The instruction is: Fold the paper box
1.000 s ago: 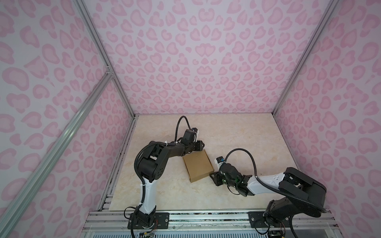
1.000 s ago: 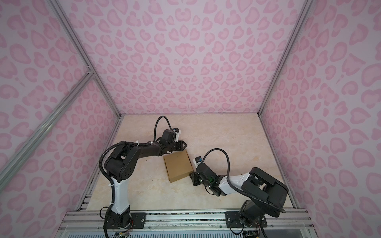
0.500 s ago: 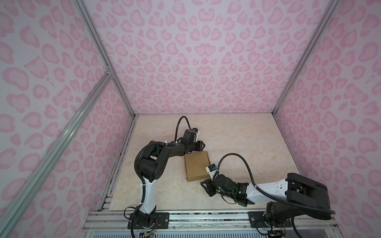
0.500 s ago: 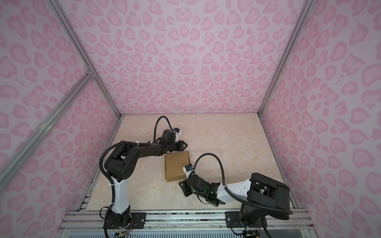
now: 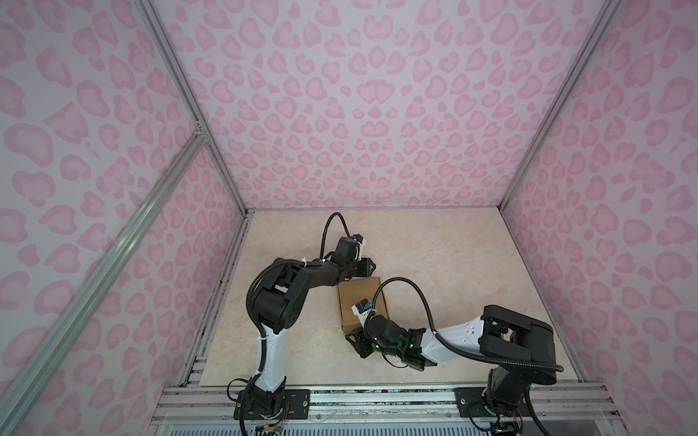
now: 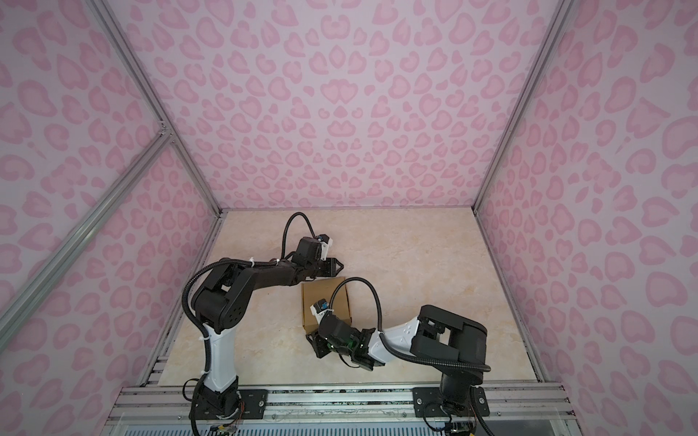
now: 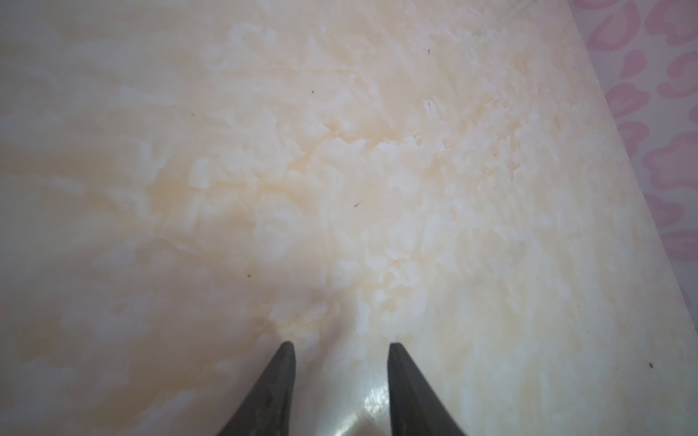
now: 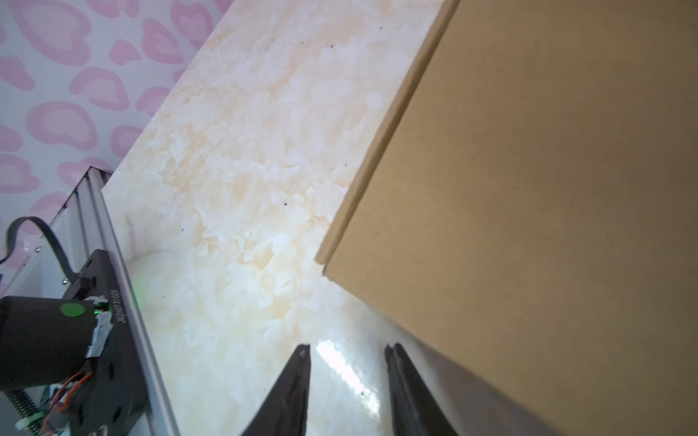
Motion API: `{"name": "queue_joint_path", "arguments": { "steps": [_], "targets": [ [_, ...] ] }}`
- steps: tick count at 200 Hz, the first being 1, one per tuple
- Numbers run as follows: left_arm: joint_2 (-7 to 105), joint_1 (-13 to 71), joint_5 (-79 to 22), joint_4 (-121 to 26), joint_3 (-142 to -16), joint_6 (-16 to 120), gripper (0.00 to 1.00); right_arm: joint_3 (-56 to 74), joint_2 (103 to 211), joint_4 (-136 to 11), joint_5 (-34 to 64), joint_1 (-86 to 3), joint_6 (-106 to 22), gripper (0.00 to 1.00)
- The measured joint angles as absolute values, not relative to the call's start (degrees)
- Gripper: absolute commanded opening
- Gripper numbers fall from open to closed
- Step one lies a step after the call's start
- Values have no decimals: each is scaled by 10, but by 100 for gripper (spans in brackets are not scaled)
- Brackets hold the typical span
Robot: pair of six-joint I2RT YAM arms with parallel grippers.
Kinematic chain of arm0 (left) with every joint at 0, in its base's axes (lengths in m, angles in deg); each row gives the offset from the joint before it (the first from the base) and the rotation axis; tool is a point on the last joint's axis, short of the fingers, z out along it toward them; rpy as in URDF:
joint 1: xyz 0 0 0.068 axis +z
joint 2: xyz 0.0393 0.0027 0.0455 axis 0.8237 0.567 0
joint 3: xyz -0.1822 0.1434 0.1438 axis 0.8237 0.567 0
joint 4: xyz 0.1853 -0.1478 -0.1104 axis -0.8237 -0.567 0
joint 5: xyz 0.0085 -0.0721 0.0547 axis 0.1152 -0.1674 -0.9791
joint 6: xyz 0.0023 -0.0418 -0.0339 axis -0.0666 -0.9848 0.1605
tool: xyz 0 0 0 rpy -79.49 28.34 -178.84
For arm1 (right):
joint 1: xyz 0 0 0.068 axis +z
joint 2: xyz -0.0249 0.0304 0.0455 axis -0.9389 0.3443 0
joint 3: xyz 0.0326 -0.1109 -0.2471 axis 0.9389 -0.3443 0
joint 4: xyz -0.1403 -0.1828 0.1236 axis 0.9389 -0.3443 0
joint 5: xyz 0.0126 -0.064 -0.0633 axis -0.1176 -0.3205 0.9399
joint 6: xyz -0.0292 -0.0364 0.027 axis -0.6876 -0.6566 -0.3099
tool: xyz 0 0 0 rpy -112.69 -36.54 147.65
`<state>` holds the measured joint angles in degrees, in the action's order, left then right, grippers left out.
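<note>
The paper box [image 5: 359, 302] [image 6: 321, 304] is a closed, flat brown cardboard box lying mid-table in both top views. My left gripper [image 5: 372, 266] [image 6: 340, 265] hovers just beyond the box's far edge. In the left wrist view the left gripper [image 7: 342, 344] is open over bare marble, with nothing between its fingers. My right gripper [image 5: 354, 341] [image 6: 315, 342] is low at the box's near left corner. In the right wrist view the right gripper [image 8: 347, 345] is open and empty, and the box [image 8: 528, 188] lies just beside one finger.
The marble tabletop [image 5: 453, 256] is walled in by pink patterned panels on three sides. An aluminium rail [image 5: 340, 396] runs along the front edge and carries both arm bases. A black arm base with a green light [image 8: 45, 332] shows in the right wrist view.
My right gripper has swept left along the box's near side, from its right edge to its near left corner. The box has turned slightly squarer. The left arm has barely moved.
</note>
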<state>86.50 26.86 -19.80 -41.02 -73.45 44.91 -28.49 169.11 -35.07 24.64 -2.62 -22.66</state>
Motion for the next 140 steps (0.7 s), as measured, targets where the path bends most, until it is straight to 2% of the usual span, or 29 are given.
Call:
{"name": "queue_joint_path", "arguments": {
  "steps": [46,94,123,140],
  "targets": [
    [865,269,-197,-410,-733,448,44,-278,1718,-350,216,-70,-229,37],
    [860,269,-198,-408,-731,446,46,-276,1700,-364,192,-75,-237,38],
    [843,268,-187,-450,-733,447,54,-300,1649,-363,201,-68,-244,38],
    [834,269,-184,-481,-741,448,69,-319,1626,-364,206,-70,-246,39]
  ]
}}
